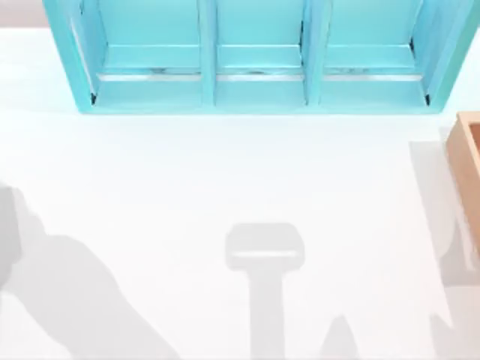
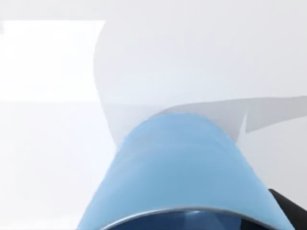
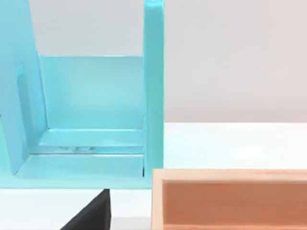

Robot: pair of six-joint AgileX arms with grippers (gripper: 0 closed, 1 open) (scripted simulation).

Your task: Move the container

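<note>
Jaws: state cannot be told on either arm. Blue container [image 2: 184, 167] fills the left wrist view above the white surface [image 2: 48, 143].

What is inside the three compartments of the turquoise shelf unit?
From above, all three bays of the shelf unit show bare turquoise floors. Their upper parts are out of frame. The right wrist view shows one end bay, also bare.

One blue cup [image 2: 184, 172], one turquoise shelf unit [image 1: 259, 56], one wooden box [image 3: 230, 199].
</note>
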